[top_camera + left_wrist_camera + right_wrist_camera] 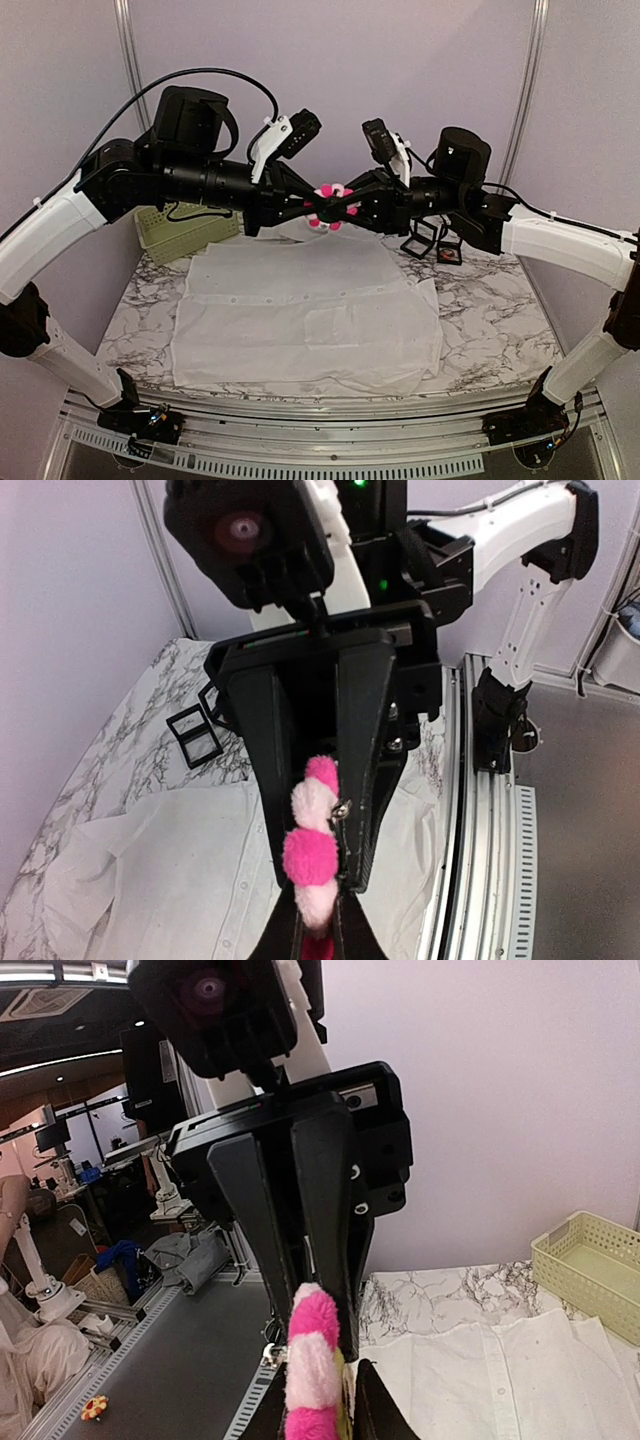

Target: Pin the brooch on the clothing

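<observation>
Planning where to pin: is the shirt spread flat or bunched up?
Spread flat: the shirt lies open on the table, button row and pocket showing.

The brooch [330, 207] is a fluffy ring of pompoms, hot pink alternating with pale pink-white; a small bit of metal shows at its edge in the left wrist view. It hangs in the air above the far part of the shirt [300, 310], pinched by the left gripper [315, 209] only: the right gripper [346, 206] is at it, part open, the two grippers' fingertips close together. The shirt is thin and white, spread flat on the marble tabletop [500, 320] with light wrinkles; its button row [300, 297] runs left to right across the middle, and the chest pocket [335, 328] lies just on the near side of that row; the near hem is slightly rumpled.
</observation>
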### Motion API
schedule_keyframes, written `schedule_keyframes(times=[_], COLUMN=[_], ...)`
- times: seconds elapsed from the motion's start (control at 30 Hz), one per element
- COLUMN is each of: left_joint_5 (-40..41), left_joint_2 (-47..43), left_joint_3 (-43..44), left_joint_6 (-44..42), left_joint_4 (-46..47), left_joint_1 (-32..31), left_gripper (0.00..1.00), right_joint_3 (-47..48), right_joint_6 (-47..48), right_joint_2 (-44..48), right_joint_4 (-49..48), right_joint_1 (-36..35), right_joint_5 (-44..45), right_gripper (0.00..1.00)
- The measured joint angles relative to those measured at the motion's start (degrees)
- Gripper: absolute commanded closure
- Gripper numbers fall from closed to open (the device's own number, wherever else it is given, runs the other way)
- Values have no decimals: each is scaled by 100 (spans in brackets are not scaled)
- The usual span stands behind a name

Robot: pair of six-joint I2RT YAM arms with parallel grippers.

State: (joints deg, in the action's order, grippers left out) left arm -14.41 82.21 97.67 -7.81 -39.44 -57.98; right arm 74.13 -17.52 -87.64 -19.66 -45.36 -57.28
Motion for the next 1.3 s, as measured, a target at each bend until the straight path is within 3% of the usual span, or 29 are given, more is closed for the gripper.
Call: schedule_keyframes(times=[0.13,0.53,0.73,0.93,1.13,1.3], left_joint_5=[168,404,514,684,758,767], left_joint_2=[0,2,2,2,2,0], left_joint_3=[48,55,55,55,55,55], left_joint_6=[-94,-160,-221,-389,-461,-463], left_joint_4=[-85,-195,-190,-227,-223,-210], left_joint_1=[-48,-52,-52,-55,-72,-157], left_gripper=[100,100,100,100,100,100], right_joint_3=[48,103,166,201,201,39], right_joint_6=[-22,-90,-205,-439,-492,-446], right_joint_2=[-24,-74,-101,-175,-175,-133], right_joint_4=[87,271,415,531,573,317], right_joint_1=[0,37,39,74,81,92], right_joint_5=[37,151,306,474,560,463], right_gripper=[81,91,70,66,53,49])
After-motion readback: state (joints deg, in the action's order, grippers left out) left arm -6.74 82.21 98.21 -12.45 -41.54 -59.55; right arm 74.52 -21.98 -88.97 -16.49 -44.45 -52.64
